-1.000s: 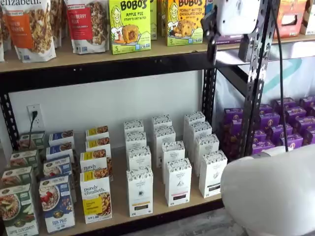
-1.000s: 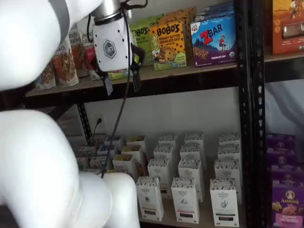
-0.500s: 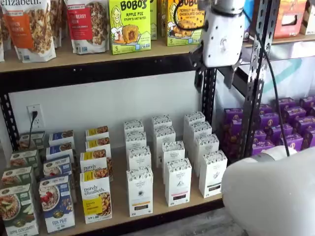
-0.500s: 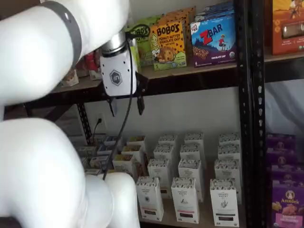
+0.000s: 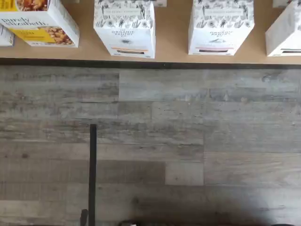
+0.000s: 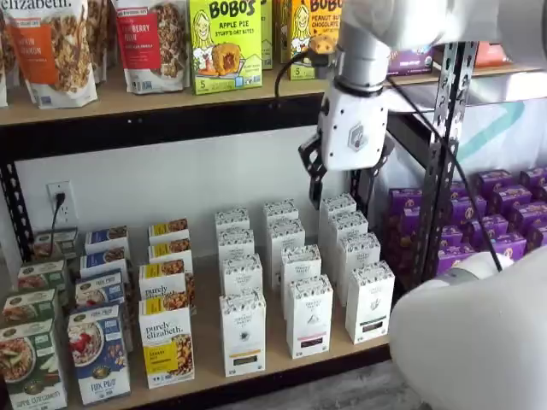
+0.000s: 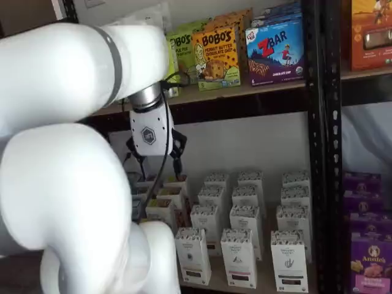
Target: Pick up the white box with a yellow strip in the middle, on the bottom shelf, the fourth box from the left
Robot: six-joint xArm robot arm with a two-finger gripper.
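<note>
The white box (image 6: 243, 332) with a thin yellow strip stands at the front of the bottom shelf (image 6: 275, 357), right of a "purely elizabeth" box. It also shows in the wrist view (image 5: 124, 28) at the board's front edge (image 5: 174, 44), and in a shelf view (image 7: 193, 254). My gripper (image 6: 344, 175) hangs in the air in front of the shelf, over the floor, well above the white box. It is open and empty, with a gap between its black fingers (image 7: 177, 152).
White cartons with darker strips (image 6: 308, 315) stand right of the target. A "purely elizabeth" box (image 6: 167, 342) stands to its left. The upper board holds Bobo's boxes (image 6: 225, 43). A black rack post (image 6: 444, 154) and purple boxes (image 6: 500, 213) are at the right. My white arm (image 7: 67, 184) fills the foreground.
The gripper has come down from the level of the upper board to a lower place in front of the shelf, over the floor, and moved left in a shelf view. Nothing was taken hold of.
</note>
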